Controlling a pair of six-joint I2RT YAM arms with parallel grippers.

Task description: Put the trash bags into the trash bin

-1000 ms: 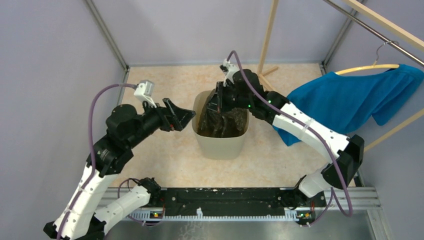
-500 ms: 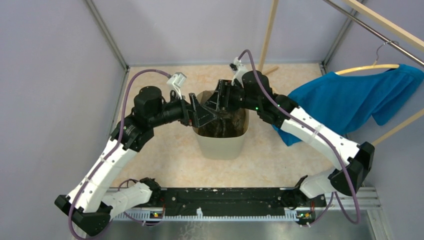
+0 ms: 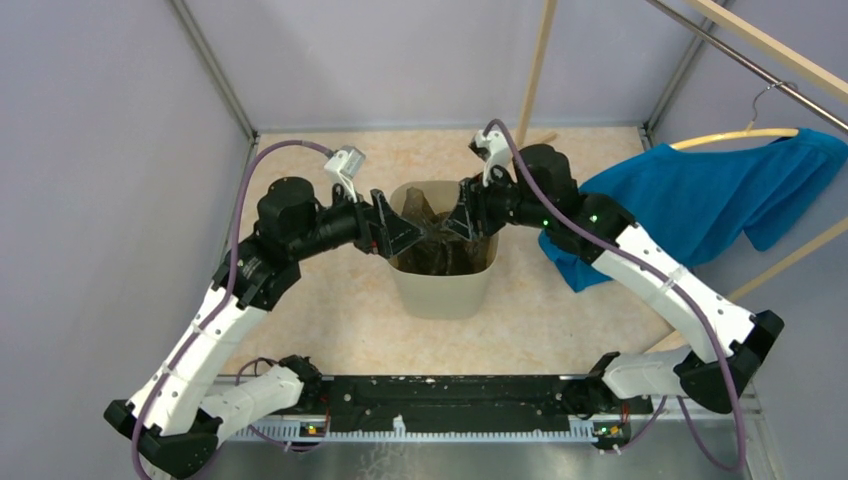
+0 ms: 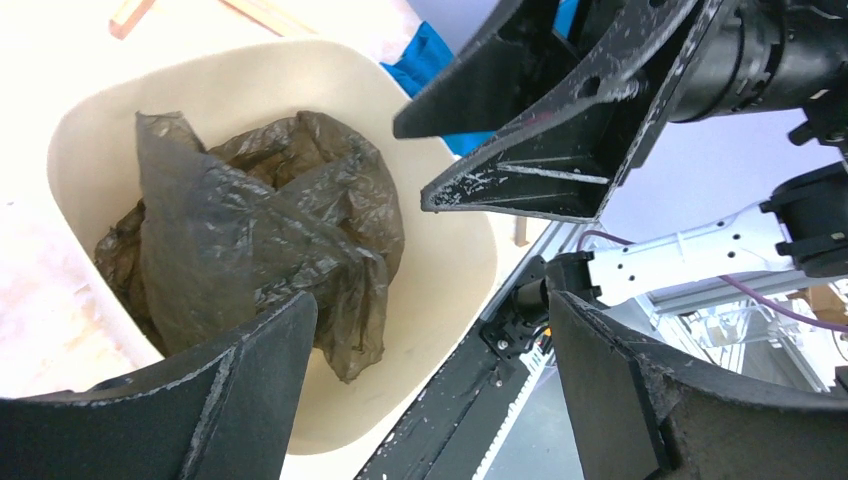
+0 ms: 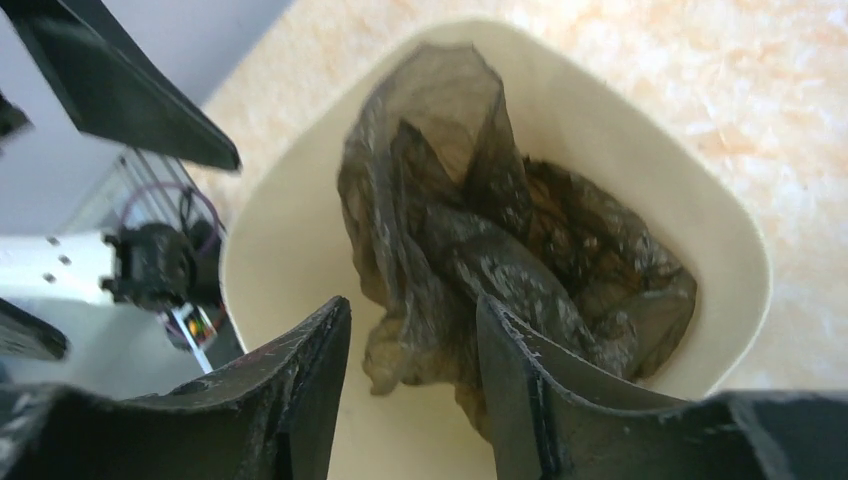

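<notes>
**Desk:** How far along is the job?

**Photographer:** Not nearly done, by the look of it. The trash bag (image 3: 440, 248) is lying crumpled inside the trash bin (image 3: 445, 295), just below and between the two hands. One wrinkled peak is standing up near the rim on the left hand's side. What seems to be left is gripping the bag again and spreading it open in the bin.

**Desk:** Is either hand gripping it?

**Photographer:** No. The left hand (image 3: 408, 238) is hovering at the rim with its fingers spread wide and nothing between them. The right hand (image 3: 465, 228) is facing it across the bin, fingers partly apart. The bag is showing through the gap below them, not pinched.

**Desk:** What is changing from a second ago?

**Photographer:** Quite a lot. Back then the right hand was closed over the bin, holding the bag up so that it was hanging from the fingers above the rim. The left hand was waiting at the bin's rim on its own side. Now the right hand has let go and is closing again, backing toward its edge of the rim — the bag is slumping lower — and the left hand is arriving at the opening.
</notes>
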